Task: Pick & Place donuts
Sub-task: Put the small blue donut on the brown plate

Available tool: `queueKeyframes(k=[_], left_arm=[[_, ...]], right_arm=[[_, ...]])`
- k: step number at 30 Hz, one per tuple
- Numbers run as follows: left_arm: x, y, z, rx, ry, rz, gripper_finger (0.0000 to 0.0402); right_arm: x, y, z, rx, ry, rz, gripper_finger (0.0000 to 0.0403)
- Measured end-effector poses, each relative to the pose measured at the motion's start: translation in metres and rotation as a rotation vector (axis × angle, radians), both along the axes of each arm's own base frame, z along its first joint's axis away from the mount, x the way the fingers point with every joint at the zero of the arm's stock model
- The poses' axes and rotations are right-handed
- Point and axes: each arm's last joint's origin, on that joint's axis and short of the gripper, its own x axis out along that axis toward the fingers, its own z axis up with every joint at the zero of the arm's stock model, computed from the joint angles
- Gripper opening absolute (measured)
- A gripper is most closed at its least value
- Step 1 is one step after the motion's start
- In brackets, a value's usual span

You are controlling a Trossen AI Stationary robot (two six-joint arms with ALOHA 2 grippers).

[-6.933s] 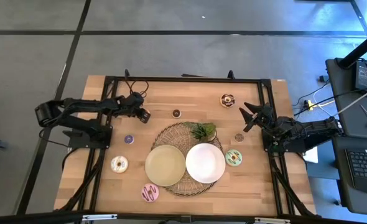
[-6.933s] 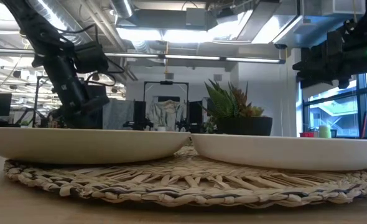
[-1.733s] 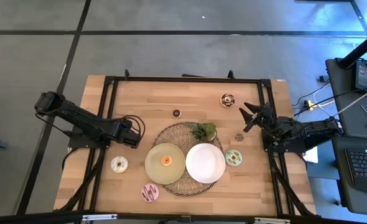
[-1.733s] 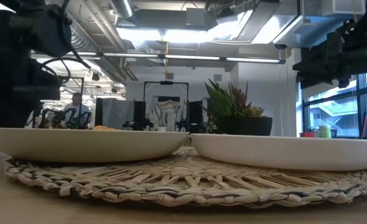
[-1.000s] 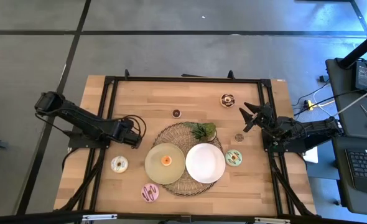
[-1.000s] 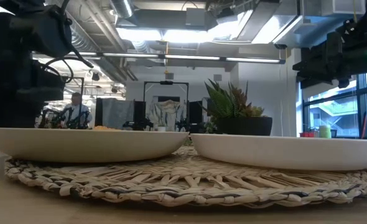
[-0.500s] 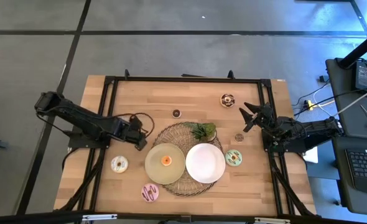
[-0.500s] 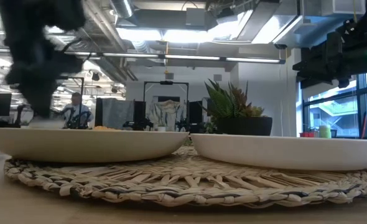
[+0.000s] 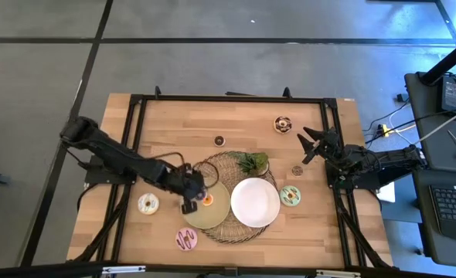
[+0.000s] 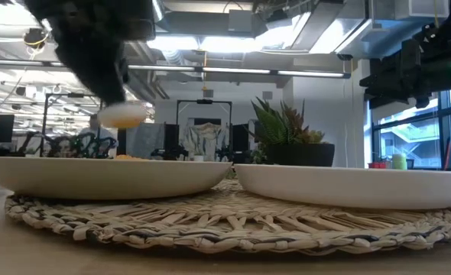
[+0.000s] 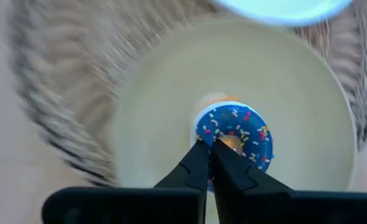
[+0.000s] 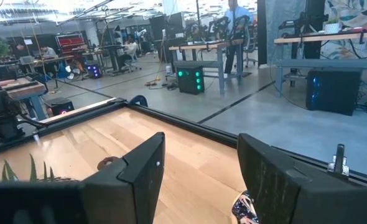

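Left pincer (image 11: 209,149) clenched on blue-iced donut (image 11: 234,135): small ring, coloured sprinkles, pale underside. It hangs above the tan plate (image 9: 216,212), right over the orange donut (image 9: 208,200) lying there. Right pincer (image 9: 311,144) released, fingers spread, idle at the table's (image 9: 166,123) right edge. Mint donut (image 9: 290,195) sits beside the white plate (image 9: 254,202).
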Motion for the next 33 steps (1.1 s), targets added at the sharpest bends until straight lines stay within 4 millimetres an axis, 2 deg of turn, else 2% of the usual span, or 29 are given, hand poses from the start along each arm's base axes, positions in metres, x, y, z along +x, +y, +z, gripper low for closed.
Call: queueKeyframes(k=[5,12,33], left_arm=[[0.011,-0.018,-0.022,-0.009,0.094,-0.064,0.0004],[0.013,-0.034,-0.036,-0.034,0.153,-0.101,0.0004],[0.015,-0.027,-0.027,0.043,0.1,-0.098,0.0005]], right_arm=[[0.0,0.0,0.0,0.0,0.003,0.001,0.0202],[0.0,0.0,0.0,0.0,0.002,0.0,0.0202],[0.0,0.0,0.0,0.001,0.002,0.0,0.0202]])
